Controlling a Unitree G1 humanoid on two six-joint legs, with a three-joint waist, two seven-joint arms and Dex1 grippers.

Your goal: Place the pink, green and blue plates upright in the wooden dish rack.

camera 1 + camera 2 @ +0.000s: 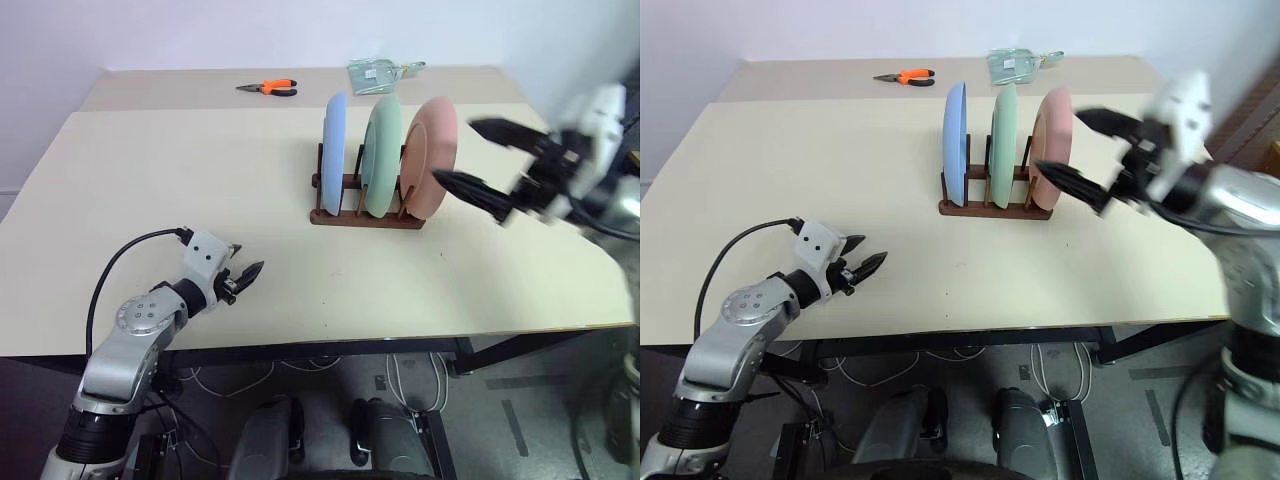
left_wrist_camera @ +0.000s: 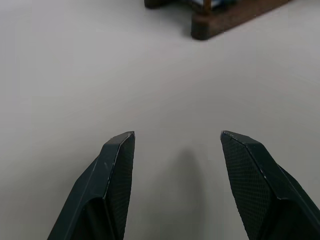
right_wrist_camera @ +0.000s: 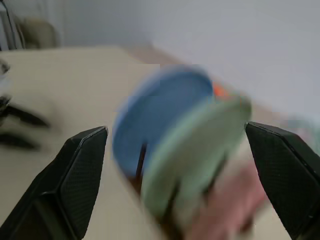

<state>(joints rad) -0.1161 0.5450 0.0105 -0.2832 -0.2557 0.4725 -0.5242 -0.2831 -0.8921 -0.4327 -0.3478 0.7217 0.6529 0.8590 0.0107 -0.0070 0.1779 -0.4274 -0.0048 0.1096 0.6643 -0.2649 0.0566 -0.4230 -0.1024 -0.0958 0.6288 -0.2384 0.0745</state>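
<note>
Left gripper (image 1: 248,274): nearest item, at about 7 o'clock of the table (image 1: 200,180), low over its front part. Jaws partly apart, nothing between them; bare tabletop shows in the gap in the left wrist view.
Right gripper (image 1: 472,155): at about 3 o'clock of the rack, just beside the pink plate's face. Jaws spread wide, holding nothing.
Wooden dish rack (image 1: 365,214): dark brown, near table centre, base flat on the surface.
Pink plate (image 1: 435,155): upright on edge in the rack, rightmost slot.
Green plate (image 1: 382,152): upright, middle slot, between pink and blue.
Blue plate (image 1: 333,153): upright, leftmost slot.
Orange-handled pliers (image 1: 269,88): at about 11 o'clock of the rack, on the far strip of the table.
Clear packet (image 1: 376,75): at 12 o'clock, near the far edge, well apart from the rack.
</note>
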